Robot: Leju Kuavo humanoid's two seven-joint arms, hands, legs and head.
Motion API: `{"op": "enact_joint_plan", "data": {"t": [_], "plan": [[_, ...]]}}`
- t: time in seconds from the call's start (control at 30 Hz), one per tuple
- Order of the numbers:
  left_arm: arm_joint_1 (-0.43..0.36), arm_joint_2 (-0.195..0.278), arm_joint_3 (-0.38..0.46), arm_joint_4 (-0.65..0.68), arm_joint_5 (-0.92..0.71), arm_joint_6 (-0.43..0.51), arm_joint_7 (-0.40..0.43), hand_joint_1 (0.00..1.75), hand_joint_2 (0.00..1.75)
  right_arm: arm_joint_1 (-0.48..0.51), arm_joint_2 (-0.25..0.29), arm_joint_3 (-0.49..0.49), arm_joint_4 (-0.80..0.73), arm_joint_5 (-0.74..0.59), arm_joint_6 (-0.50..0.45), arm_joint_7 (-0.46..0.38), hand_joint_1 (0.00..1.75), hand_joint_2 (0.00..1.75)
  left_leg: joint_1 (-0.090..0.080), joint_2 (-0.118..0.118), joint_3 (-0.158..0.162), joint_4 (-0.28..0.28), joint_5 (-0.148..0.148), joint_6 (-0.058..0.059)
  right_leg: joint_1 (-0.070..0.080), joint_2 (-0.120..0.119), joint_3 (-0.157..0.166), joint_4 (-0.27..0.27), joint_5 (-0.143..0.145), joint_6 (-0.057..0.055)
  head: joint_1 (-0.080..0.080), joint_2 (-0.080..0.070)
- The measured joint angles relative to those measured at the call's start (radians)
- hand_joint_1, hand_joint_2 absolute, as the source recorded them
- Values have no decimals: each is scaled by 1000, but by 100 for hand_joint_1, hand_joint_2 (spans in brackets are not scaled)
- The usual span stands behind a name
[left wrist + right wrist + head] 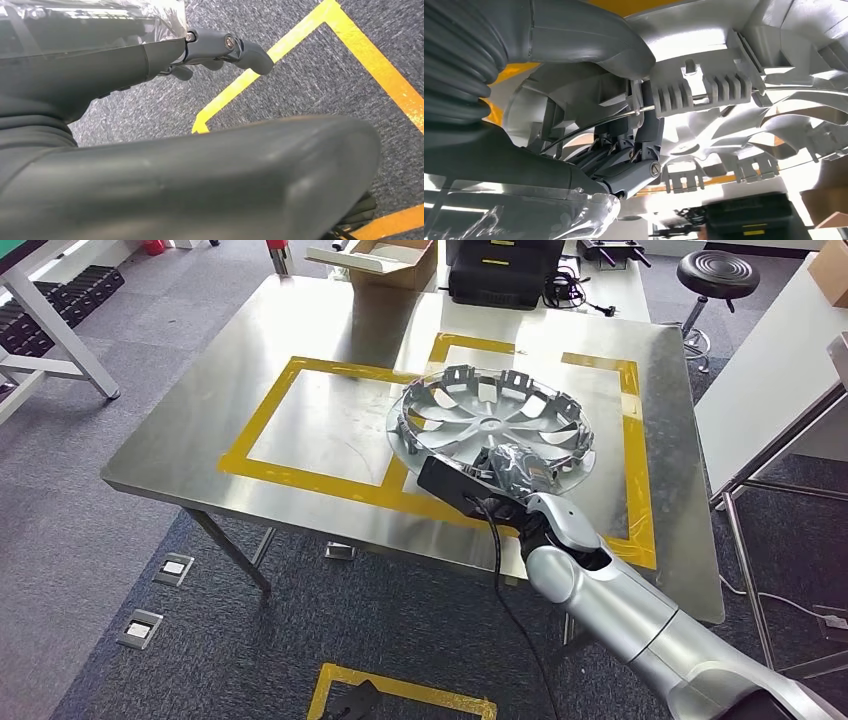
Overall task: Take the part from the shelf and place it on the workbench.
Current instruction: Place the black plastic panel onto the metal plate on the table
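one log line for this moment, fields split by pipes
stage: placing | part: wheel cover on workbench | right hand grips its rim | left hand hangs over carpet

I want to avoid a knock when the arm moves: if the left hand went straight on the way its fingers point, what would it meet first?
Probably the grey carpet, near the yellow floor tape; the left hand hangs above the floor with nothing between, though depth is unclear.

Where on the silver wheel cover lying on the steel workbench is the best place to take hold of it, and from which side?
Probably the near rim of the wheel cover, from the robot's side. It is tilted, its near side lifted, with its clipped inner face up, so the thin raised rim offers an edge for fingers to close around. The right hand grips it there, fingers curled over the rim by a retaining clip.
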Motion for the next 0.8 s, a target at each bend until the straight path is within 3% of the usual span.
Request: {"op": "enact_joint_plan", "data": {"t": [0.47,0.6,0.73,0.8], "plan": [[5,-1,24,4,-20,1,11,0,175,-4,-51,-20,89,23,-25,69,175,175,0,2,0,0,0,0,0,1,0,0,0,0,0,0],[5,-1,24,4,-24,-1,14,0,175,0,-57,-26,94,24,-24,71,0,0,0,2,0,0,0,0,0,1,0,-1,0,0,0,0],[5,-2,25,4,-29,-3,12,0,0,-1,-61,-34,99,26,-24,73,0,0,0,2,2,0,0,0,0,1,1,0,0,0,0,0],[5,-3,27,4,-28,-4,1,0,0,-1,-64,-37,100,26,-24,73,0,0,0,2,2,0,0,0,0,1,1,-1,1,0,0,0]]}}
